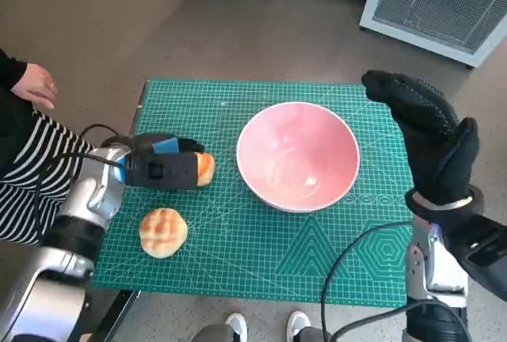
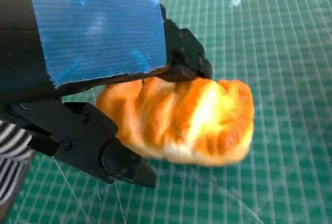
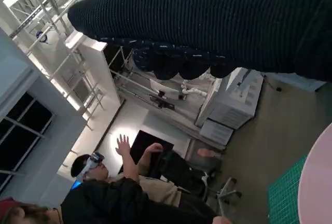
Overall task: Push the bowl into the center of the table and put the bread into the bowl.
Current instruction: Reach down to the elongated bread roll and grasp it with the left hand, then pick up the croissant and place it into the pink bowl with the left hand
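Bread sits in the left robot hand, just beside the pink bowl near mid-table; from above, lift clear of the rim before letting go. Right robot hand is held raised, holding nothing. A second bun waits nearby. Left wrist: fingers pinch the loaf, its underside hidden. Right wrist: glove blocks the top part, only a sliver of bowl shows.

Head view: steeply down over table. Left wrist: close on mat. Right wrist: tilted up at room. Shared: bowl rim.
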You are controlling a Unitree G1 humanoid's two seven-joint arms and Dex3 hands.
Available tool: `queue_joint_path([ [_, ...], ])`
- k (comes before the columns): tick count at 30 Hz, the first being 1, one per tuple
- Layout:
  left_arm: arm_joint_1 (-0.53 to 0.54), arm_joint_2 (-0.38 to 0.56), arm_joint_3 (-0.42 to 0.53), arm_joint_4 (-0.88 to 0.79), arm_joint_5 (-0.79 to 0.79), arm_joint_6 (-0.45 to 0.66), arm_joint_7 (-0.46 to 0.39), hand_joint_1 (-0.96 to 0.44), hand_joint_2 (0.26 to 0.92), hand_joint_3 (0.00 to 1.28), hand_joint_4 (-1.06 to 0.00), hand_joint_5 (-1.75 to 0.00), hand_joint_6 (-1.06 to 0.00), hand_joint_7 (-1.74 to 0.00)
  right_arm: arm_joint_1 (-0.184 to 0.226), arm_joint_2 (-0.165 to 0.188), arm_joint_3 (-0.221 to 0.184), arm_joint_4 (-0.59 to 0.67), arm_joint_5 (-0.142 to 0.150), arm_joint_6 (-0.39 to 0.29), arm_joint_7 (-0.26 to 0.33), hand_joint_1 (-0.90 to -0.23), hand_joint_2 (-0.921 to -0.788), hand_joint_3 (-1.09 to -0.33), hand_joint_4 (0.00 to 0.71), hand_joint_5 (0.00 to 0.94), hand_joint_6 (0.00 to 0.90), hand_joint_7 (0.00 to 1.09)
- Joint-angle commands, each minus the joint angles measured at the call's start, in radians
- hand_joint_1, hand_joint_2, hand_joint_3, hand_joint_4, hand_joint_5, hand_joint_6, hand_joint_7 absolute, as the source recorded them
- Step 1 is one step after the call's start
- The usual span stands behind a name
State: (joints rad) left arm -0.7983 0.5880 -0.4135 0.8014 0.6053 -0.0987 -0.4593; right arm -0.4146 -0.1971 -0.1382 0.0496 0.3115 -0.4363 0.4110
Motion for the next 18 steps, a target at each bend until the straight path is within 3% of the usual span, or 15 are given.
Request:
queue_joint_path([
  [1, 0.002, 0.017, 0.004, 0.009, -0.011, -0.033, -0.009, -0.01, 0.907, 0.08, -0.67, -1.03, -0.60, -1.14, 0.020, -0.008, -0.003, 0.002, -0.004, 0.016, -0.001, -0.690, -0.921, -0.654, 0.150, 0.001, 0.064, 0.44],
  [4, 0.009, 0.029, 0.020, -0.011, -0.029, -0.053, -0.019, 0.00, 0.908, 0.08, -0.68, -1.19, -0.64, -1.08, 0.018, -0.008, -0.004, 0.007, -0.003, 0.015, 0.001, -0.690, -0.921, -0.653, 0.150, 0.001, 0.065, 0.44],
  [8, 0.017, 0.045, 0.042, -0.037, -0.057, -0.075, -0.030, 0.00, 0.911, 0.08, -0.68, -1.27, -0.66, -1.03, 0.017, -0.007, -0.004, 0.006, -0.001, 0.020, 0.001, -0.690, -0.921, -0.651, 0.150, 0.001, 0.066, 0.44],
  [18, 0.025, 0.081, 0.124, -0.142, -0.121, -0.075, -0.047, 0.00, 0.911, 0.07, -0.71, -1.23, -0.66, -1.06, 0.014, -0.010, -0.005, 0.009, 0.002, 0.026, 0.006, -0.692, -0.921, -0.652, 0.150, 0.000, 0.067, 0.43],
])
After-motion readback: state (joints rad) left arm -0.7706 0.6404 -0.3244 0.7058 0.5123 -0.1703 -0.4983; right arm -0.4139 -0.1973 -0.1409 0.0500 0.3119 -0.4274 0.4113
